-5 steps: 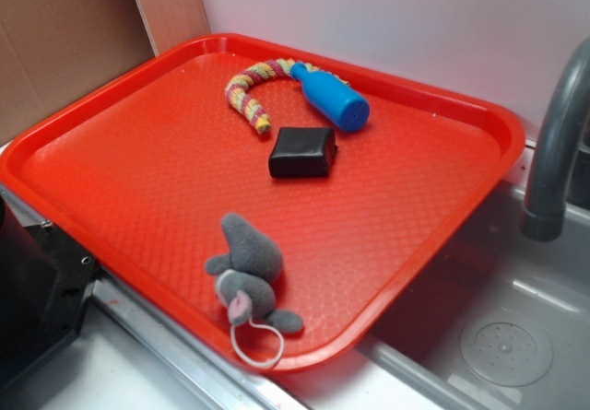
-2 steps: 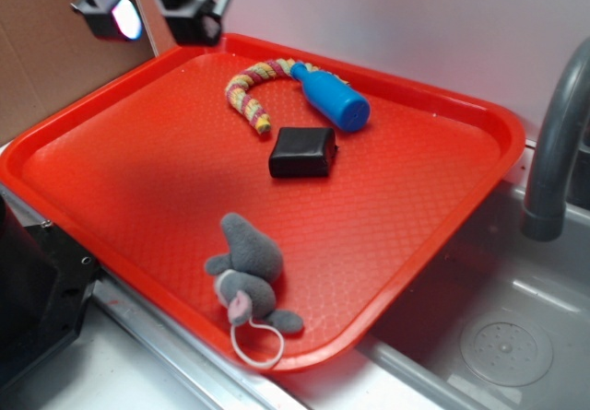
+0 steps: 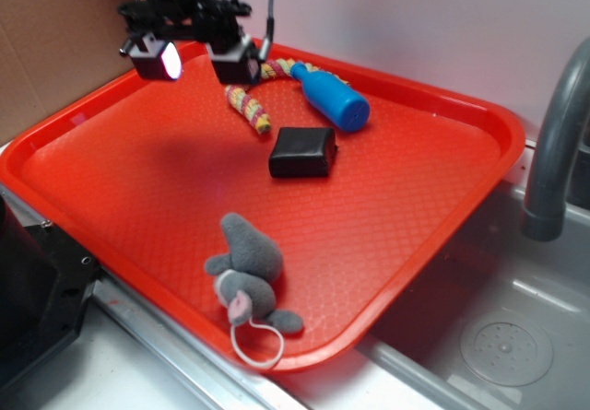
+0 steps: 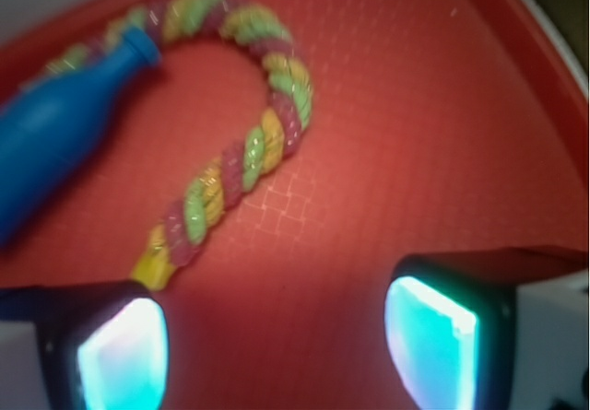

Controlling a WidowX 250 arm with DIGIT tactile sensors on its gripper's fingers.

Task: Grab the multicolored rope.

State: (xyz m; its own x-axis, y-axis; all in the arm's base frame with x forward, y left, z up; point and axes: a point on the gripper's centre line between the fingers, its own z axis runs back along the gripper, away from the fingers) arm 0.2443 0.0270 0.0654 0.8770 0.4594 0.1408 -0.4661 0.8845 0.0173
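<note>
The multicolored rope (image 3: 251, 106) lies curved at the far side of the red tray (image 3: 479, 115); one end passes behind the neck of the blue bottle (image 3: 334, 98). My gripper (image 3: 195, 60) hovers above the tray just left of the rope, jaws wide open and empty, partly hiding the rope's bend. In the wrist view the rope (image 4: 253, 147) arcs above the fingers; its yellow end lies just above the left fingertip (image 4: 120, 355). The bottle (image 4: 64, 147) is at the left. Only bare tray shows between the fingers.
A black block (image 3: 302, 151) lies mid-tray, right of the rope. A grey plush mouse (image 3: 247, 272) with a white cord tail sits near the front rim. A grey faucet (image 3: 558, 143) and sink stand at the right. Cardboard stands behind at the left.
The gripper came into view from the upper left and moved right and down toward the rope, now covering its bend. The objects on the tray have not moved.
</note>
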